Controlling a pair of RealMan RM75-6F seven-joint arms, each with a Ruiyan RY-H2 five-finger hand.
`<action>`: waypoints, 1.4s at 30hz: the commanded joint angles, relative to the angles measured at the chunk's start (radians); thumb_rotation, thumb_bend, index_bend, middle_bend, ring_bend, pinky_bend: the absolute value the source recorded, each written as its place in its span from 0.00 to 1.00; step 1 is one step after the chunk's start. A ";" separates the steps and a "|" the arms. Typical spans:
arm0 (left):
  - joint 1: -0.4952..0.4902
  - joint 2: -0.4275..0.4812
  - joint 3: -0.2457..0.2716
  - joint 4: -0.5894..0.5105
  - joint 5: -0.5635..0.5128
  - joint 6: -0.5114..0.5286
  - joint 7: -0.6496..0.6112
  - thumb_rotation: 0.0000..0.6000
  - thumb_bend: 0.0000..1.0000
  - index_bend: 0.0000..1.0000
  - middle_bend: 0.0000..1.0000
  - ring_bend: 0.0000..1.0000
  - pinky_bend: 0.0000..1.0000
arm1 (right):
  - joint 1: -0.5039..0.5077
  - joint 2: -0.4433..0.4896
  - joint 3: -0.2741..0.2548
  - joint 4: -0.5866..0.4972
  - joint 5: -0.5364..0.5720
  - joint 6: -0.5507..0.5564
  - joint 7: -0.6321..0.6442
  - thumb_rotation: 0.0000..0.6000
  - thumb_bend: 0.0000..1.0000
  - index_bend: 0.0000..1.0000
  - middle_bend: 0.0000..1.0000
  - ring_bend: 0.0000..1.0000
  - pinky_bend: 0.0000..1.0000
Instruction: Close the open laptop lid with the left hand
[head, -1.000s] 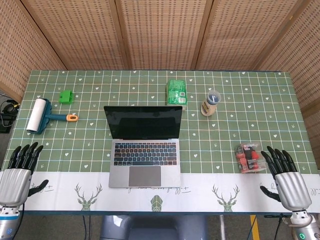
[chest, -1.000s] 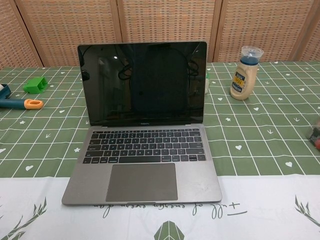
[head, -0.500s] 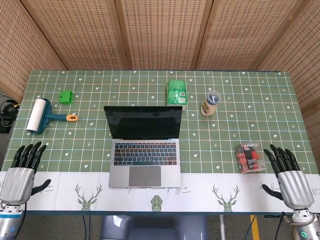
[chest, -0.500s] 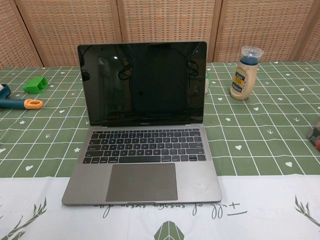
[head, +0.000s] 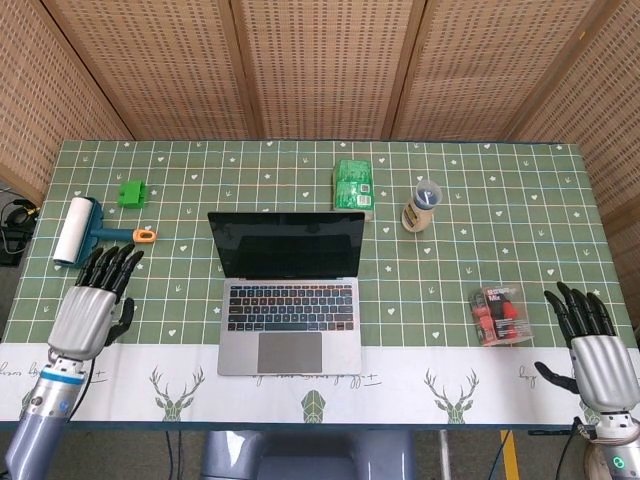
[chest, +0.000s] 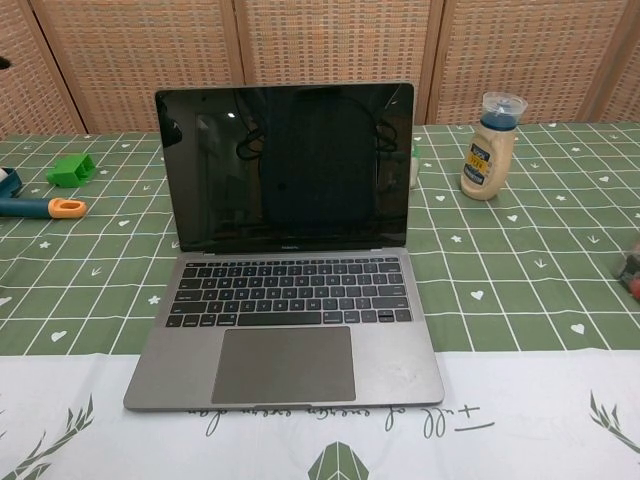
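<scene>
A grey laptop (head: 288, 300) (chest: 285, 310) stands open in the middle of the table, its dark screen (head: 286, 246) (chest: 285, 165) upright and facing me. My left hand (head: 92, 305) hovers over the green cloth well left of the laptop, fingers spread and holding nothing. My right hand (head: 590, 345) is near the table's front right corner, fingers also spread and empty. Only a dark fingertip of my left hand shows in the chest view, at its left edge.
A white lint roller (head: 78, 232) with an orange-tipped handle and a small green block (head: 131, 193) (chest: 70, 170) lie at the left. A green packet (head: 353, 185) and a sauce bottle (head: 422, 206) (chest: 492, 146) stand behind the laptop. A clear pack of red items (head: 502, 314) lies right.
My left hand has left the front left corner and moved forward and to the right, toward the laptop. The right hand drifted slightly right. The laptop has not moved.
</scene>
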 joint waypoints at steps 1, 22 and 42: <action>-0.102 0.019 -0.080 -0.041 -0.102 -0.124 0.013 1.00 0.92 0.00 0.00 0.00 0.00 | 0.002 0.002 0.006 0.006 0.013 -0.007 0.010 1.00 0.02 0.00 0.00 0.00 0.00; -0.650 -0.003 -0.249 0.118 -0.721 -0.581 0.179 1.00 1.00 0.03 0.00 0.00 0.05 | 0.014 0.012 0.037 0.040 0.092 -0.057 0.074 1.00 0.02 0.00 0.00 0.00 0.00; -0.928 -0.048 -0.123 0.206 -1.070 -0.589 0.256 1.00 1.00 0.17 0.01 0.05 0.18 | 0.012 0.022 0.048 0.051 0.112 -0.063 0.113 1.00 0.02 0.00 0.00 0.00 0.00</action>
